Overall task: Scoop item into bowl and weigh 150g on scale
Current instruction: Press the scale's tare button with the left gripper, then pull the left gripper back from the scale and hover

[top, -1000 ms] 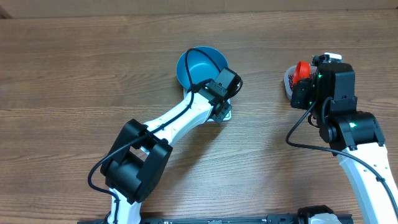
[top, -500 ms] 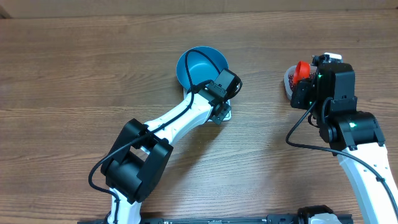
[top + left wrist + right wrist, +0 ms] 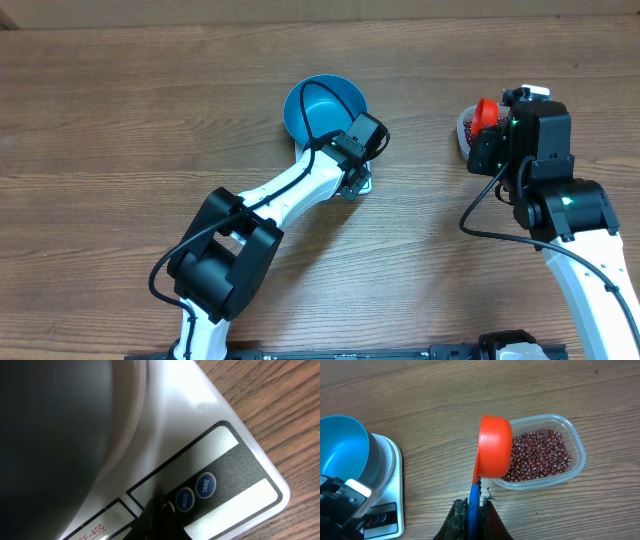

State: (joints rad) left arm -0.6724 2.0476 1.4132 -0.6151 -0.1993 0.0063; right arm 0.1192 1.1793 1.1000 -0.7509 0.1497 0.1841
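Beans [image 3: 537, 455] lie in the tub [image 3: 575, 440], the bowl [image 3: 342, 445] empty; right fingers [image 3: 454, 521] grip the scoop [image 3: 495, 445], left fingers [image 3: 147, 520] closed.

The bench [image 3: 120, 120] is matt, brown, streaky wood grain. The scale [image 3: 180, 400] is smooth white plastic with a soft sheen, and its button panel [image 3: 235, 467] is dark and matt. The bowl [image 3: 340, 450] is smooth blue plastic. The tub [image 3: 572, 435] is clear glossy plastic, holding smooth, faintly shiny beans [image 3: 540, 455]. The measuring scoop [image 3: 495, 452] is glossy orange-red plastic.
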